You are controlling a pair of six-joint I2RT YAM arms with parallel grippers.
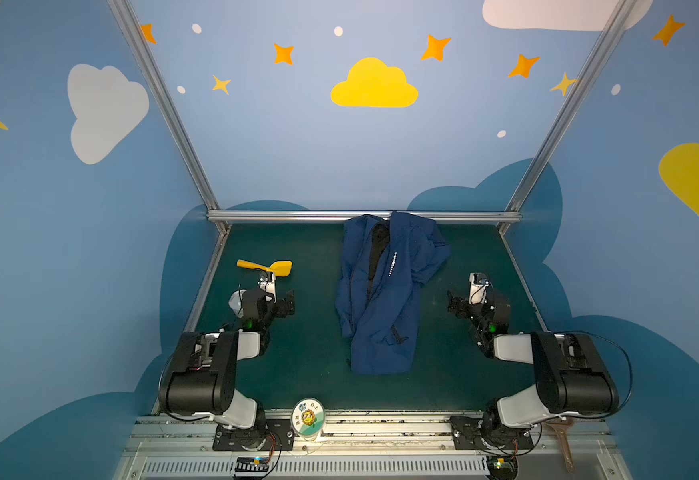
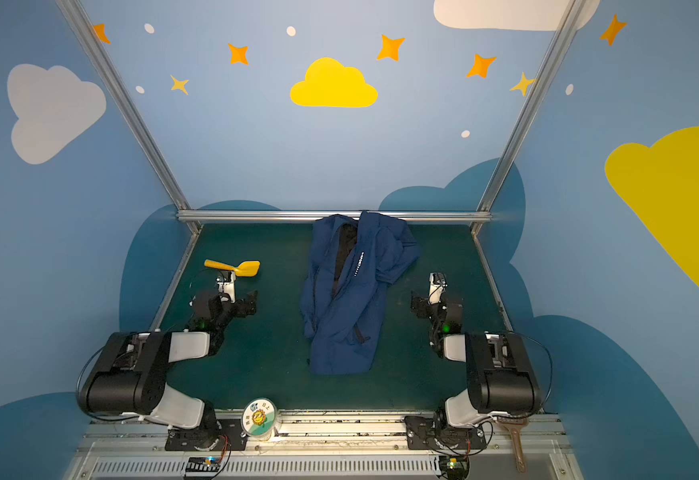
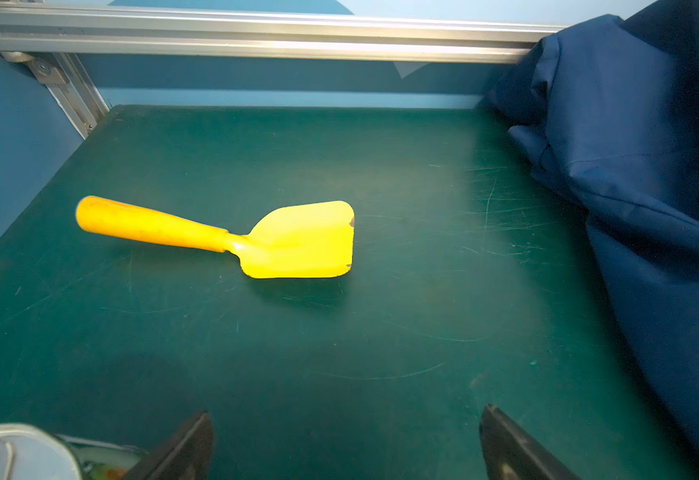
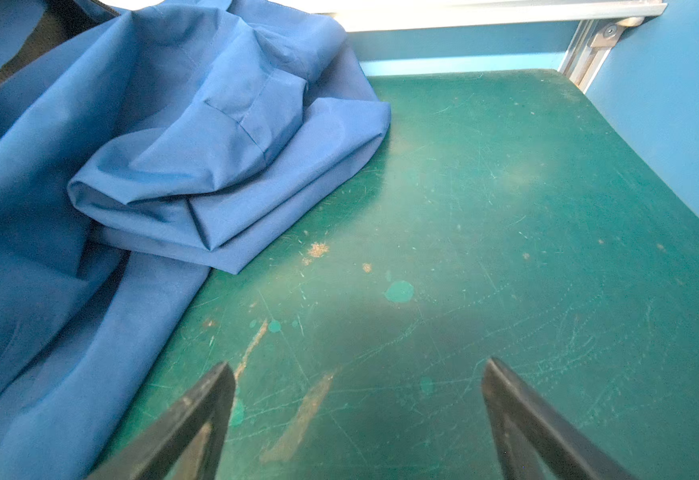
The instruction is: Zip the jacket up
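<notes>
The navy-blue jacket (image 1: 385, 299) (image 2: 350, 299) lies crumpled lengthwise in the middle of the green table, its top end against the back rail. Its front gapes near the top, showing black lining and small white lettering. A dark-zipped pocket shows near its lower end. My left gripper (image 1: 287, 304) (image 2: 250, 305) stands open left of the jacket and apart from it. My right gripper (image 1: 456, 305) (image 2: 418, 305) is open on the other side, also clear of the fabric. In the left wrist view the gripper (image 3: 345, 415) holds nothing, jacket (image 3: 651, 166) at the side. The right wrist gripper (image 4: 358, 368) is empty beside folded fabric (image 4: 173, 166).
A yellow scoop (image 1: 273, 268) (image 3: 289, 241) lies on the mat beyond the left gripper. A metal can (image 3: 7, 453) sits beside that gripper. A round tin with a sunflower label (image 1: 308, 417) stands at the front edge. Aluminium rails (image 1: 364, 216) border the table.
</notes>
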